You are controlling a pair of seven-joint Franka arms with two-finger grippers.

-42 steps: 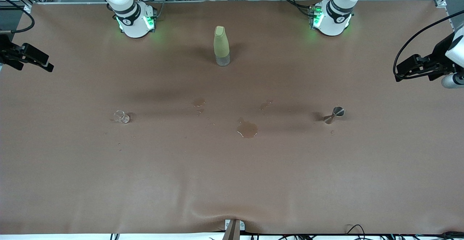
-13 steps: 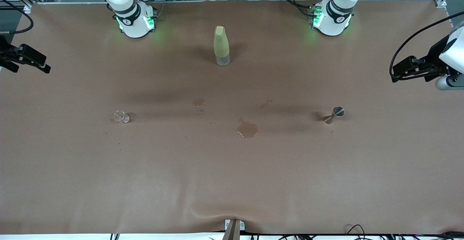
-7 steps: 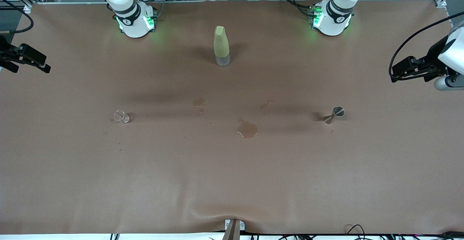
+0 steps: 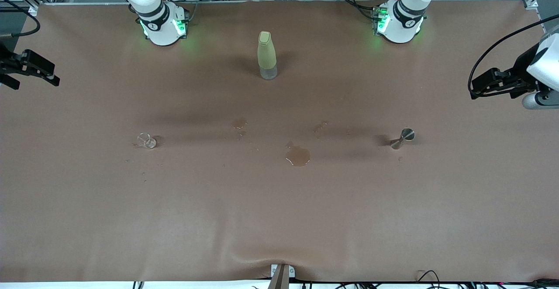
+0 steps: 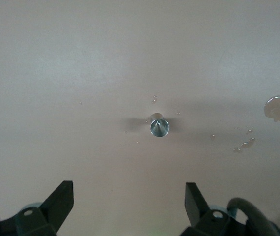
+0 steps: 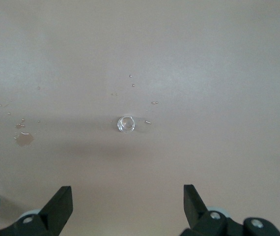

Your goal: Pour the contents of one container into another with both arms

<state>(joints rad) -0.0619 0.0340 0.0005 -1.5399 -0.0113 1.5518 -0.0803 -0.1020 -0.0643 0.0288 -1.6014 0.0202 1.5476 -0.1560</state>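
The tiny clear glass cup (image 4: 146, 141) stands on the brown table toward the right arm's end, and the right wrist view shows it from above (image 6: 126, 123). The silver jigger (image 4: 401, 138) stands toward the left arm's end; in the left wrist view I look down into its upper cone (image 5: 159, 127). My right gripper (image 4: 51, 78) hangs open high over the table edge at its own end, nothing between its fingers (image 6: 126, 199). My left gripper (image 4: 477, 91) is also open and empty (image 5: 127, 199), high over the table edge at the other end.
A tall pale yellow-green bottle (image 4: 266, 55) stands midway between the two bases. A brown puddle (image 4: 298, 156) lies between cup and jigger, with smaller wet spots (image 4: 239, 123) and droplets around it. The table's cover (image 4: 279, 219) is wrinkled near the front edge.
Both grippers have drifted only slightly at the table's ends. The cup, the jigger and the bottle stand where they were.
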